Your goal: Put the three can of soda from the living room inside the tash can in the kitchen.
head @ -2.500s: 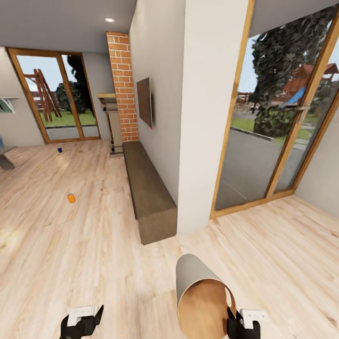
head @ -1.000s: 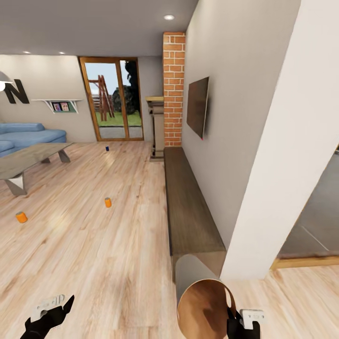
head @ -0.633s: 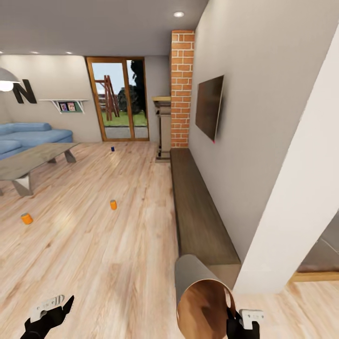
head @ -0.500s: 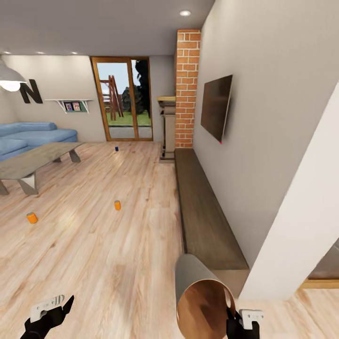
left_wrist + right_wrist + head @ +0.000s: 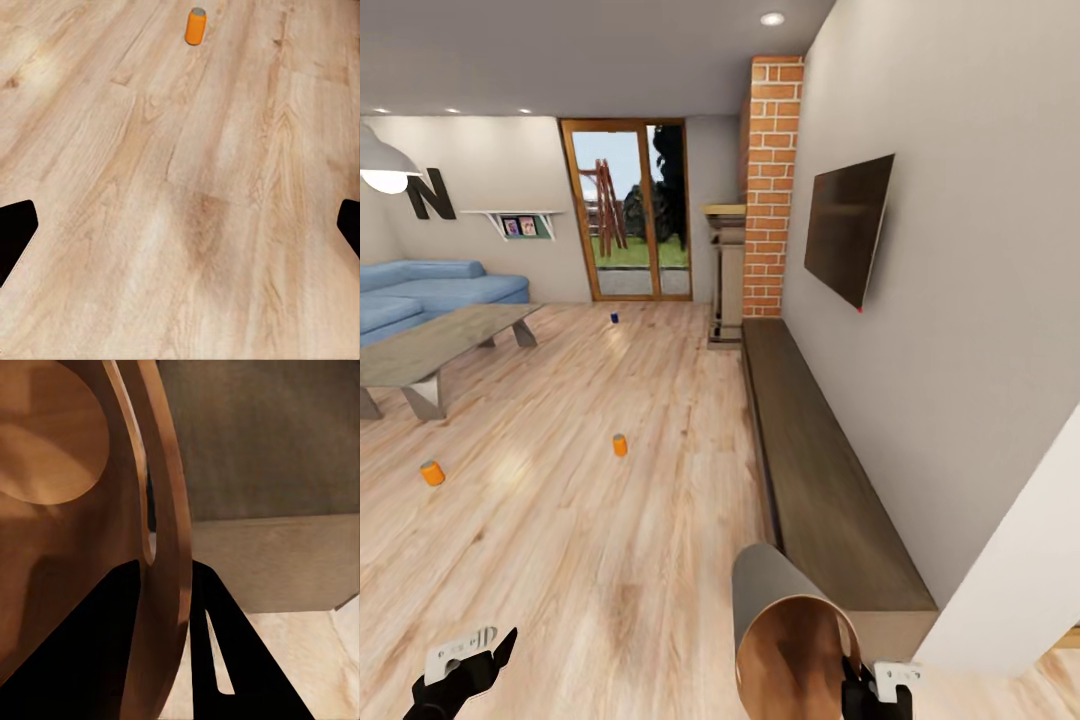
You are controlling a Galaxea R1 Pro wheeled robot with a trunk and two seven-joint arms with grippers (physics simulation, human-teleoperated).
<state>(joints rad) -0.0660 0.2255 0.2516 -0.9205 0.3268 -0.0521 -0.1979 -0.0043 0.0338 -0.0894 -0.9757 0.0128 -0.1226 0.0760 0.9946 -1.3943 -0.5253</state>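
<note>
Large letter "N" (image 5: 434,194) on wall (image 5: 480,170)

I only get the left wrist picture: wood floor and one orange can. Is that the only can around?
Observer: No. The head view shows a second orange can further left on the floor, besides yours.
Operator: Any others?
Observer: A blue can stands far off, near the glass doors.
Operator: Where would the cans go?
Observer: The right gripper holds a bin by its rim, tipped with its mouth toward the camera. The right wrist view shows the rim pinched between the fingers.
Operator: Anything inside it?
Observer: What shows of its brown inside is bare.
</note>
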